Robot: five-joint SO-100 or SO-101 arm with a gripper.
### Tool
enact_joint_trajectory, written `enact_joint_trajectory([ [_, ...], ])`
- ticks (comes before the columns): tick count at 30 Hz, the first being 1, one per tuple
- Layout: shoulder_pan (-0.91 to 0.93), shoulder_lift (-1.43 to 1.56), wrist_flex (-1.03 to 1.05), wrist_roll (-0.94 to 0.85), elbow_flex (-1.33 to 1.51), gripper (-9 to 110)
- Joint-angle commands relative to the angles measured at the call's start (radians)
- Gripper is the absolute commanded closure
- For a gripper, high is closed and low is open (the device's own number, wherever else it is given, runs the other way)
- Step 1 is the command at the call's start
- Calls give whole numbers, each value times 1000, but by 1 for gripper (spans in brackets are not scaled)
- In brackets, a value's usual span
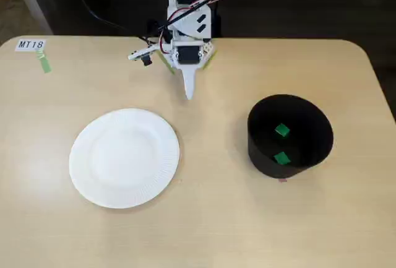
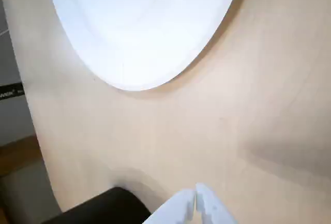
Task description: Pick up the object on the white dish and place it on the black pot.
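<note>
Two small green cubes (image 1: 282, 130) (image 1: 282, 158) lie inside the matte black pot (image 1: 260, 150), a straight-walled cylinder. The white dish (image 1: 124, 157), round with a ribbed rim, seems bare. The gripper (image 2: 195, 197) has its fingers pressed together, holding nothing.

Two green cubes (image 1: 282, 130) lie inside the black pot (image 1: 263, 150); white dish (image 1: 124, 158) bare.

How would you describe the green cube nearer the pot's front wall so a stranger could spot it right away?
In the fixed view, start at the black pot, standing to the right of the white paper plate on the wooden table. Two small green cubes lie inside it. The one you want sits lower in the picture, close to the pot's near wall, while its look-alike lies further back.
</note>
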Motion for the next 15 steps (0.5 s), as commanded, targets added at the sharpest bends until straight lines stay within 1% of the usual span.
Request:
enact_joint_trajectory([
  [1,5,114,-26,-2,35,102],
  [5,2,114,-58,2,95,102],
  [15,-5,114,-54,-8,97,102],
])
